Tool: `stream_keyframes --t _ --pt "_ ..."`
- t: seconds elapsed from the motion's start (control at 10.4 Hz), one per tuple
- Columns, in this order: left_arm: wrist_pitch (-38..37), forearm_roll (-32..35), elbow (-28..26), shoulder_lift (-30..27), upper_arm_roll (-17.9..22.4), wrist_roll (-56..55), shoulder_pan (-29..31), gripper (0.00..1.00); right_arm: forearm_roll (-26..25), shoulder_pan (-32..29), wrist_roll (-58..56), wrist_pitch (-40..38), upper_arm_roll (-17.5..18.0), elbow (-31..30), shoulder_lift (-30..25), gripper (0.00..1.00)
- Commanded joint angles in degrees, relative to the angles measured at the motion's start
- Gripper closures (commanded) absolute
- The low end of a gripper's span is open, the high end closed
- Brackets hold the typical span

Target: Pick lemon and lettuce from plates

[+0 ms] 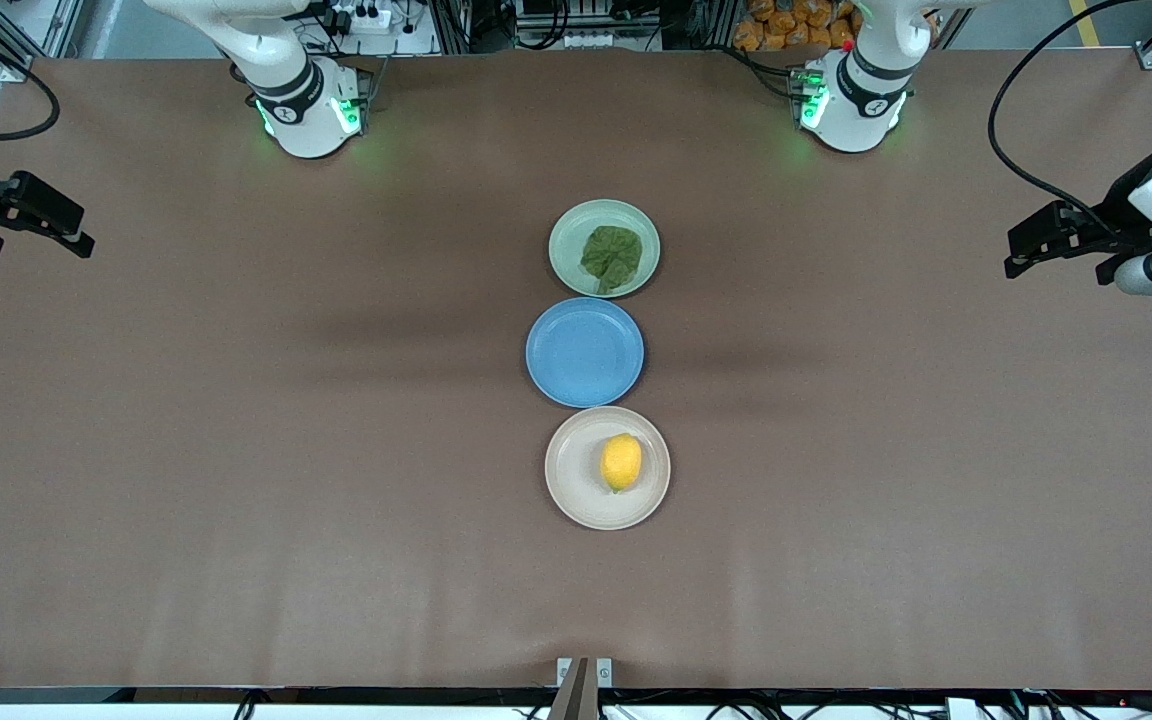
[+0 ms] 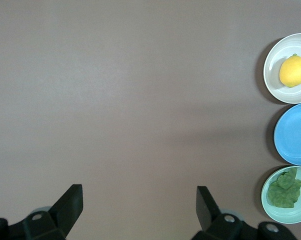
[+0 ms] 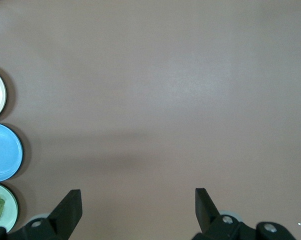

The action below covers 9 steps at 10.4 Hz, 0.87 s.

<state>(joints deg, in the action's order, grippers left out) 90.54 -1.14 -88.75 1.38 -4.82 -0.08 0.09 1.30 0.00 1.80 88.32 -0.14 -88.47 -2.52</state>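
Nearest the front camera: a beige plate with the lemon on it, slightly toward the left arm's end of the plate's middle, pointed tip toward the camera. Probably firm and rounded, moderately heavy for its size, with a waxy skin liable to roll or squirt out of a weak pinch; best taken across the short middle, fingers straddling the widest part, not over the tapered ends.

Farther on, touching or nearly touching the beige rim: a blue plate, bare, no part of the task.

Farther still, just beside the blue plate: a pale green plate carrying the lettuce, a crinkled dark leaf lying flat, spread over the middle of the plate and out to the rim on the blue plate's side. Likely very light, limp and easily torn; little to grip from the sides, so better pinched from above at a raised wrinkle or at an edge curled off the plate, with care not to scrape or drag the plate.

Out at the table's ends, well apart from all three plates: left gripper over bare table at the left arm's end, fingers spread wide and empty in the left wrist view; right gripper over bare table at the right arm's end, likewise spread wide, nothing between the fingers. Both arms apparently waiting.
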Motion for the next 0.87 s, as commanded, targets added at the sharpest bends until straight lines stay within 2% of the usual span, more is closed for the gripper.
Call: stream_keyframes --t 0.0,0.48,0.77 --pt "0.6 1.23 -0.37 0.46 -0.37 1.14 0.26 0.0 0.01 0.0 -0.57 -0.87 -0.04 1.11 0.5 0.0" --pt "2.09 0.35 -0.02 4.23 -1.07 0.61 -1.4 0.0 0.01 0.17 -0.22 -0.87 0.05 1.02 0.59 0.0" --pt "7.09 -0.35 -0.02 9.23 -1.33 0.17 -6.67 0.0 0.1 1.05 1.09 -0.43 0.23 0.67 0.68 0.0"
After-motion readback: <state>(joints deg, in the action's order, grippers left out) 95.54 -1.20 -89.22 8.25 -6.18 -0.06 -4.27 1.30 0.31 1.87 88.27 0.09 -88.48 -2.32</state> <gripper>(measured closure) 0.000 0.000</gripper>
